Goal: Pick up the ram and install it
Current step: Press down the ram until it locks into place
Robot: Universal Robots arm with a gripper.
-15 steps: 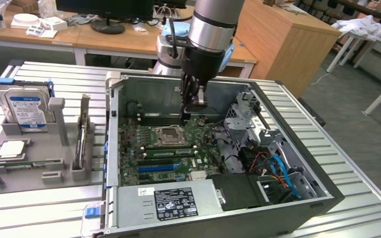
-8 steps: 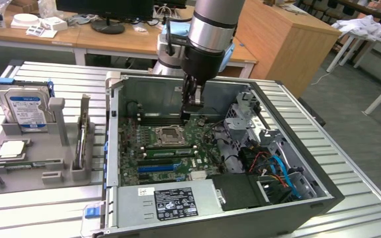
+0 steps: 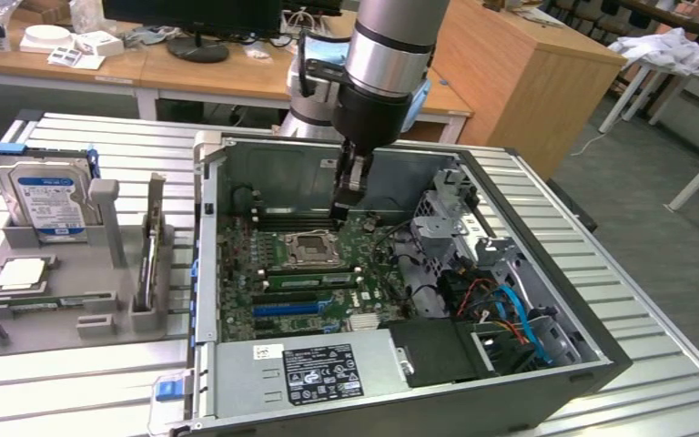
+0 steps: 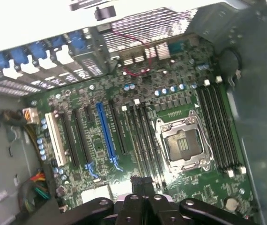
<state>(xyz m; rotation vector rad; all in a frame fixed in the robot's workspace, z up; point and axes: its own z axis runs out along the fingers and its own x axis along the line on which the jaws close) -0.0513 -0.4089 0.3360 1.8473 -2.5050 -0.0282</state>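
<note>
— Closest to us in the wrist view is the gripper [image 4: 141, 182], its dark fingers pressed together. Do we see anything between them?

— We see nothing held; the jaws are shut on themselves. In the exterior view the gripper [image 3: 341, 208] hangs inside the open case [image 3: 592, 355], above the motherboard [image 3: 380, 305], near the processor socket [image 3: 313, 246].

— And the ram?

— We find the ram [image 3: 52, 300] lying flat in the grey holder [image 3: 34, 323] on the slatted table [image 3: 83, 382], at the exterior view's left, well apart from the gripper. The hard drive [image 3: 40, 196] stands upright in the same holder, behind it.

— What lies under the wrist camera?

— We look down on the processor socket [image 4: 182, 140], with black memory slots [image 4: 218, 126] on both sides of it and the blue slot [image 4: 104, 133] farther off.

— Is that green strip beside the socket in the exterior view a seated stick?

— Yes, it is.
</note>
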